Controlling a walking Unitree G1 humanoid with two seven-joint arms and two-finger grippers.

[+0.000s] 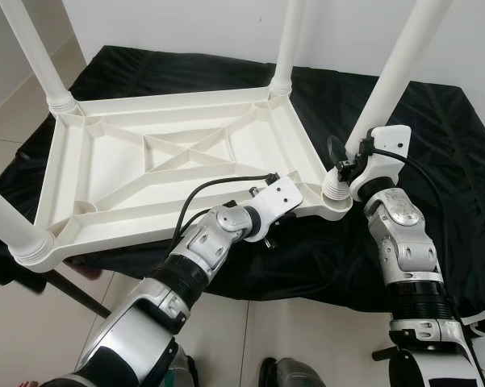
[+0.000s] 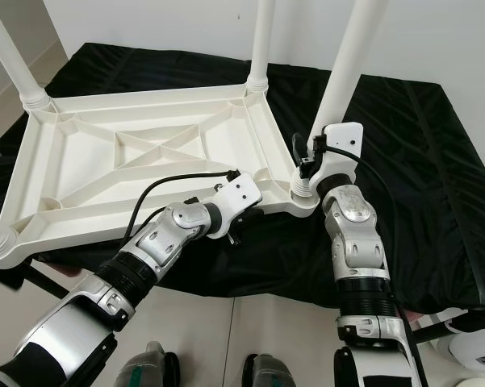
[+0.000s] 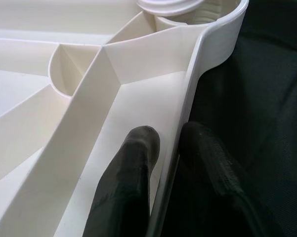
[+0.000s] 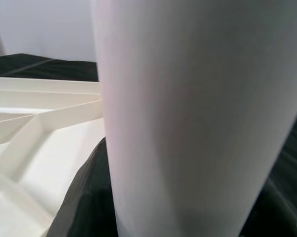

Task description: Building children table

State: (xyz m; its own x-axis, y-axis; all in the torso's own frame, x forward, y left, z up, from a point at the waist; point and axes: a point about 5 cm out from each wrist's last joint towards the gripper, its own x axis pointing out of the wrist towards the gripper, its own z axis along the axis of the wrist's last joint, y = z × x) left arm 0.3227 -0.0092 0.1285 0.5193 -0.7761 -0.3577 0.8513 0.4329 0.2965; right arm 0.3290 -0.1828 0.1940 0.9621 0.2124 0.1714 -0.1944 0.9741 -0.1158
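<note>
- The left pincer point(image 3: 163, 148) is nearly closed on the rim of the white table top point(image 1: 169, 161), one black finger point(image 3: 133, 168) inside the rim wall and the other outside it, near the corner closest to the robot's right.
- The right pincer point(image 1: 351, 165) sits at the base of the white leg point(image 1: 395, 72) in that same corner socket; its fingers are hidden against the leg, so I cannot tell how far they are open.
- The table top lies upside down, ribs showing, on a surface draped in black cloth point(image 1: 436, 145), overhanging the surface's near edge.
- Legs stand upright in all four corner sockets.
- Pale floor tiles point(image 1: 290, 322) lie below.
</note>
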